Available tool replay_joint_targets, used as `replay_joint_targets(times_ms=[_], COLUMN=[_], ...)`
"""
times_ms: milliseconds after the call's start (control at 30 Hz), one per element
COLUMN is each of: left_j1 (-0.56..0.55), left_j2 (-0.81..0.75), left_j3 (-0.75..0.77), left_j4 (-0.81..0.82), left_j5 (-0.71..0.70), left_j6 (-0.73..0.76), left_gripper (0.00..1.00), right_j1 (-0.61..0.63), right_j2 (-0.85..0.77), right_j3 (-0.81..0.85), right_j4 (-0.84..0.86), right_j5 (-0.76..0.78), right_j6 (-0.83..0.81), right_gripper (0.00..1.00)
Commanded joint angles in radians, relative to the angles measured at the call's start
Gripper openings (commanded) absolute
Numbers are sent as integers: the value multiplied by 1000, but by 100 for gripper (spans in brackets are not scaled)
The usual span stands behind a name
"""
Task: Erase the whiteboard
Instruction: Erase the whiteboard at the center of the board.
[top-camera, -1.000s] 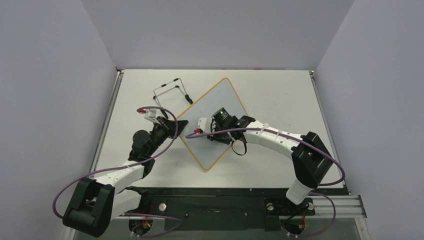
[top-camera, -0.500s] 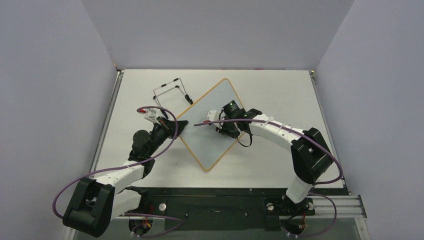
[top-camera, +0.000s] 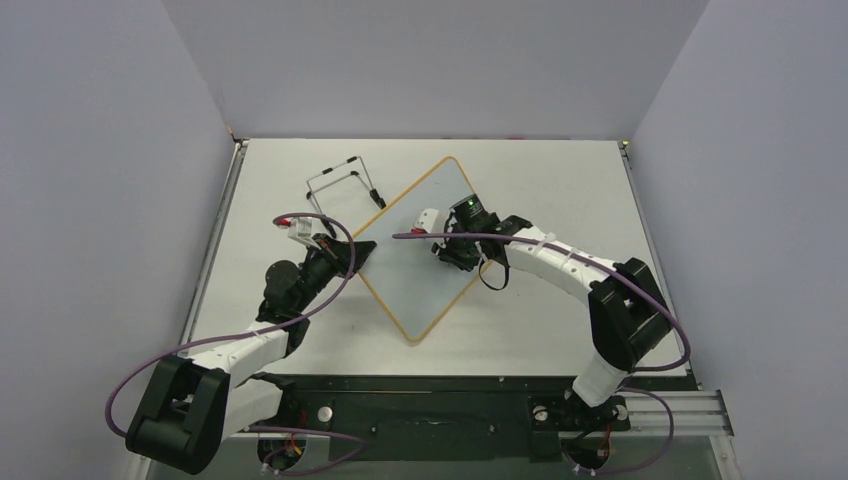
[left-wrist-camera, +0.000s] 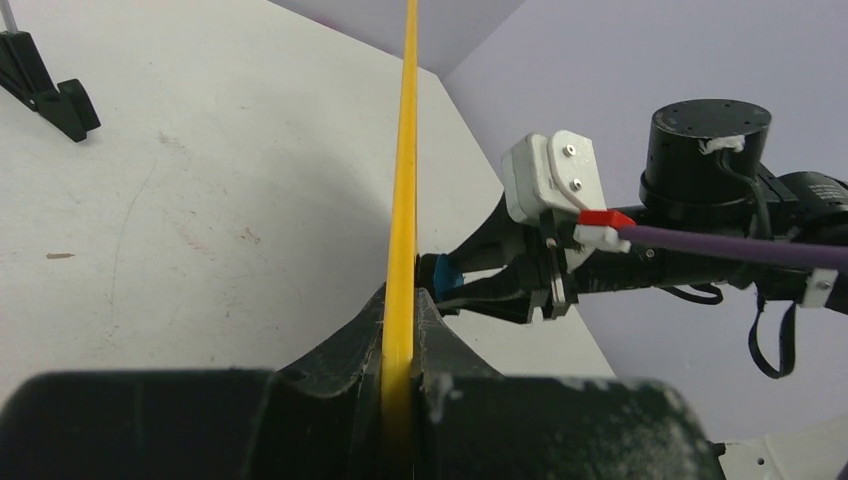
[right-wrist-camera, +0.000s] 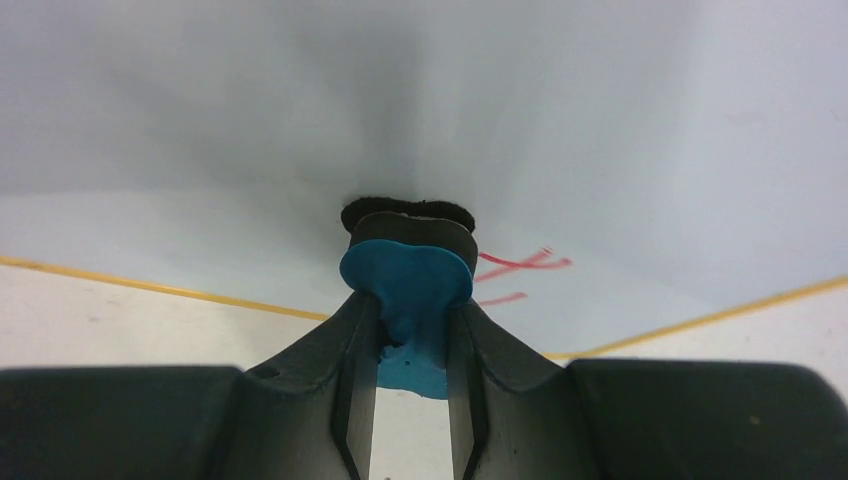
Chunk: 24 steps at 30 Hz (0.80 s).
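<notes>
Top external view: whiteboard (top-camera: 415, 285) lies diagonally between two tools.
Left tool (top-camera: 357, 252) clamps its left edge; right tool (right-wrist-camera: 410, 310) pinches blue eraser (right-wrist-camera: 405, 270) against its face; long axis seemingly near-left to far-right.

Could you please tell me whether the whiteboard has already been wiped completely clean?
No, red marks show on the whiteboard just beside the blue eraser in the right wrist view.

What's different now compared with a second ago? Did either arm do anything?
The right hand, gripping the blue eraser, slid across the whiteboard away from the arm bases and rightward, toward its far corner. Nothing was picked up or released. The left hand stays clamped on the whiteboard's yellow edge; the whiteboard and wire stand haven't moved.
</notes>
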Motion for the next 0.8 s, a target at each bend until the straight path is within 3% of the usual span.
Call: replay_joint_targets(times_ms=[0,167,367,567,767], left_j1=[-11,-11,-11,-10,-10], left_j2=[-11,-11,-14,-21,-9], left_j3=[15,17,21,16,17], left_j4=[165,164,162,154,176], left_j5=[66,65,67,67,70], left_j6=[-65,-64,-62,-61,-72], left_gripper=[0,0,0,0,0], right_j1=[-69,-57,42,-66,-105], right_j2=[23,47,13,-23,25], right_j3=[-34,-39,-18,-19,-47], right_j4=[26,-63,-49,55,5], right_j5=[51,-73,-108,-56,-29], right_j6=[-71,-173,-139,-27,-100], right_gripper=[0,0,0,0,0])
